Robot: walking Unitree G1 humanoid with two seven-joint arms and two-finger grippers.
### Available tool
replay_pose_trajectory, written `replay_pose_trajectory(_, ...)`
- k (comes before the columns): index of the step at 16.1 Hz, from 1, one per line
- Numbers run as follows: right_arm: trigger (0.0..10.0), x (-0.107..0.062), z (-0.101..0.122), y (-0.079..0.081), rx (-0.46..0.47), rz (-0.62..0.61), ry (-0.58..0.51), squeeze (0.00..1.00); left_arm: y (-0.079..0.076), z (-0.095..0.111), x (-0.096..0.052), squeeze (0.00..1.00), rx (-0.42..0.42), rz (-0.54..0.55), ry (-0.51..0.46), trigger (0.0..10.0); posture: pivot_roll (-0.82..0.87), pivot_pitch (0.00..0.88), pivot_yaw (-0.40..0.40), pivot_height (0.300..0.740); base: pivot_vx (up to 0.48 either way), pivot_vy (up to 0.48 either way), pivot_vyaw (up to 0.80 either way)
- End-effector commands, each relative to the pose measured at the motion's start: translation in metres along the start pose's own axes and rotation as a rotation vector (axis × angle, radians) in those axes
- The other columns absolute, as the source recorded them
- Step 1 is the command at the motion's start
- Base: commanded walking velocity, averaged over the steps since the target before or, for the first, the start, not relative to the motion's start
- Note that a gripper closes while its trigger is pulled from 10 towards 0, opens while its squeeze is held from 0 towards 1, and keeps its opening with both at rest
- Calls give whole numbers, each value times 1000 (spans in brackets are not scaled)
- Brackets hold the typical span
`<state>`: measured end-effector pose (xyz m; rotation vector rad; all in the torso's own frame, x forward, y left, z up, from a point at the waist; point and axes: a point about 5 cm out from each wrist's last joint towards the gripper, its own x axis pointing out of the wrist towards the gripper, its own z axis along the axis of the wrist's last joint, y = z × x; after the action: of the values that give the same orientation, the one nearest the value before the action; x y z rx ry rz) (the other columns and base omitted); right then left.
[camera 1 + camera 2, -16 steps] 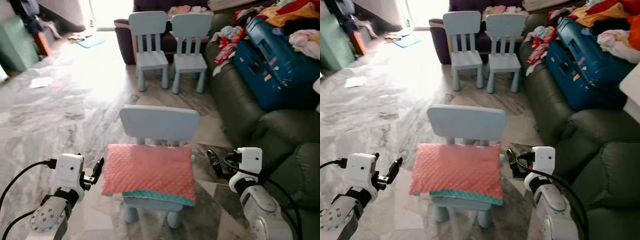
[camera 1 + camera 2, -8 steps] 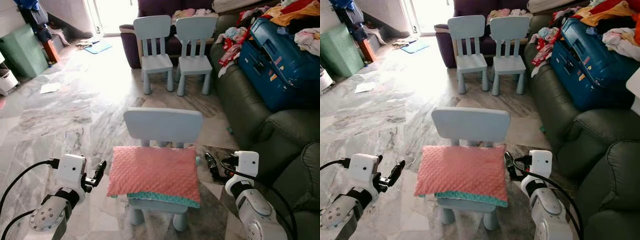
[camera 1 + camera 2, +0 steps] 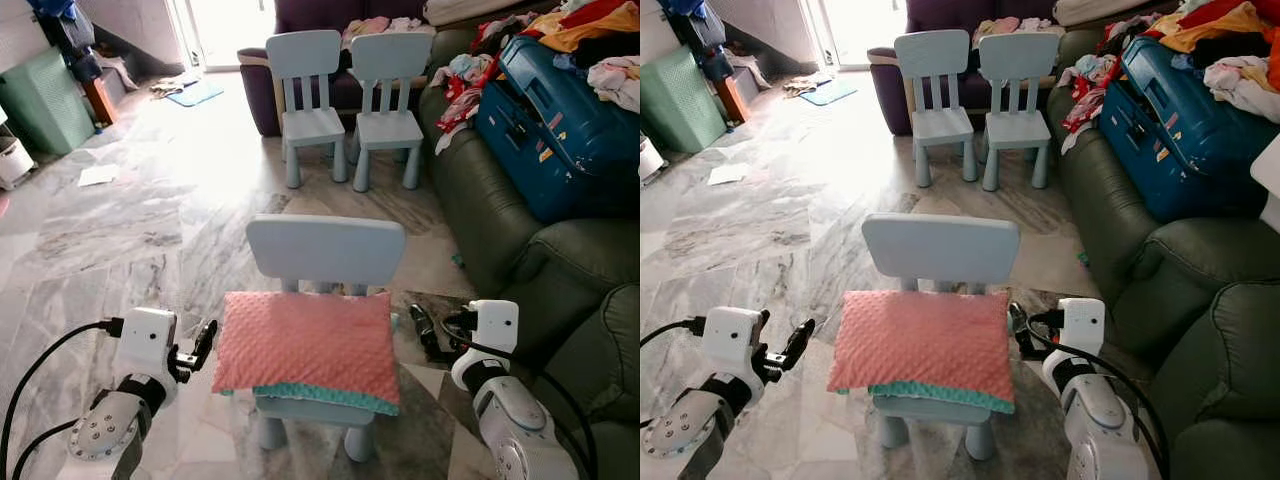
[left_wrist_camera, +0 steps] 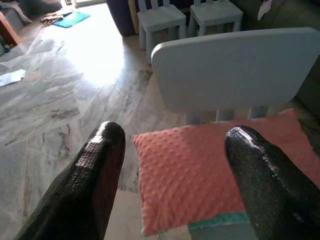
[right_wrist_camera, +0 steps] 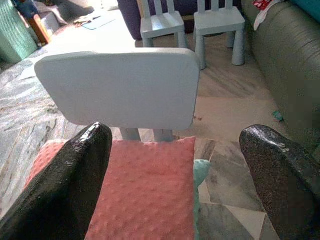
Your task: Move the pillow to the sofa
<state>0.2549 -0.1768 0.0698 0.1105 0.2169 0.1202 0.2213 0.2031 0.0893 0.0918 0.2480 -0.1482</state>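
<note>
Pink pillow [image 3: 308, 342] – dimpled fabric, teal underside – flat on pale blue plastic chair [image 3: 325, 250]. Left gripper [image 3: 203, 340] at 9 o'clock, right gripper [image 3: 421, 321] at 3 – fingers spread wide, empty. Green leather sofa [image 3: 520, 240] at 2 o'clock.

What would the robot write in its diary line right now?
pillow: on small chair | left gripper: open, beside pillow | right gripper: open, beside pillow | sofa: right

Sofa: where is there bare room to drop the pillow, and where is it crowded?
The dark green sofa has bare cushion at its near end, between the blue suitcase and the right gripper. Farther back it is crowded with the suitcase and heaped clothes. The pink pillow lies on the small chair.
</note>
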Motion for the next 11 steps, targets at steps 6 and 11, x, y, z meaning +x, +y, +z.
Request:
replay_pose_trajectory(6, 10000, -11, 4, -4, -33, 16, 5, 0, -6, -12, -6, 0, -19, 21, 31, 10000, -30, 107, -16, 740, 0, 0, 0)
replay_pose_trajectory(11, 10000, -17, 4, -5, -45, 19, 15, 0, -5, -14, -6, 0, -19, 15, 38, 10000, -44, 120, -15, 740, 0, 0, 0)
